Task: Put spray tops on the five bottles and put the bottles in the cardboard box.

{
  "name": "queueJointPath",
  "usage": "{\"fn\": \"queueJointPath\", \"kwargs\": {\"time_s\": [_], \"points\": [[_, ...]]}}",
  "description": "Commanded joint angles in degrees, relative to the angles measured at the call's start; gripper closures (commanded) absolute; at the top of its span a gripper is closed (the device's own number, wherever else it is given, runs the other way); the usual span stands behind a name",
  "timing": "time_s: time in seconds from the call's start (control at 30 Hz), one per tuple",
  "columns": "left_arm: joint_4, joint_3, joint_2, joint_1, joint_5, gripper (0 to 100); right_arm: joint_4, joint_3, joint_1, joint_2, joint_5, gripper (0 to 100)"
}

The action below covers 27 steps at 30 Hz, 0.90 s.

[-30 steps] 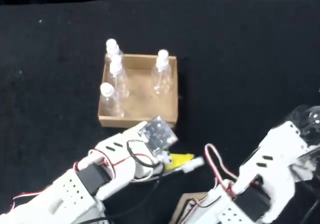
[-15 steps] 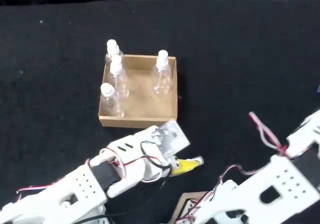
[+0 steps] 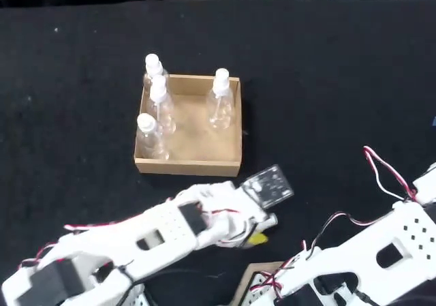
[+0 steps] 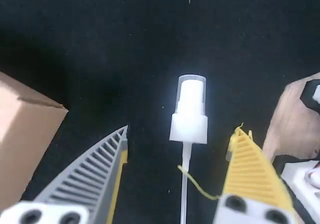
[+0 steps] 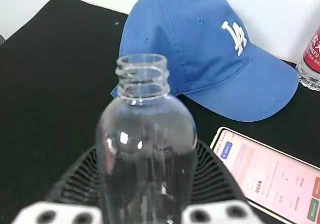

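Observation:
A white spray top (image 4: 189, 112) lies on the black table, its thin tube running back between my left gripper's fingers. The left gripper (image 4: 181, 131) is open, with a grey finger and a yellow finger on either side of the top and touching nothing. From above, the spray top (image 3: 270, 219) peeks out at the left gripper (image 3: 261, 230), just in front of the cardboard box (image 3: 231, 161). Several capped clear bottles (image 3: 221, 100) stand in the box. My right gripper (image 5: 150, 184) is shut on an uncapped clear bottle (image 5: 145, 144), held upright.
A wooden board (image 3: 255, 279) lies at the table's near edge beside the spray top. Behind the held bottle are a blue cap (image 5: 205, 54), a phone (image 5: 275, 176) and a red-labelled bottle (image 5: 312, 59). The right arm (image 3: 381, 258) fills the near right corner.
The left arm has stretched further right, over the spray top. The right arm has swung to the right and the bottle it holds has left the high view.

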Motion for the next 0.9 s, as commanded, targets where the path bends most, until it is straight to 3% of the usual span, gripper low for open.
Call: {"fn": "queueJointPath", "kwargs": {"time_s": [0.0,0.57,0.77,0.87], "points": [[4.3,-11.4,5.4,0.8,-0.1,70,-0.2,-2.8,0.9,-0.2,0.4,98.7],[4.6,-19.1,20.0,1.5,-0.5,71,-0.3,-0.5,0.7,-0.4,3.6,98.7],[9.1,-19.0,19.8,5.8,-0.4,92,-0.3,-0.8,0.7,-0.5,3.6,98.7],[13.0,-20.5,19.8,6.1,-0.5,96,-1.7,-0.5,0.7,-0.5,3.6,98.7]]}}
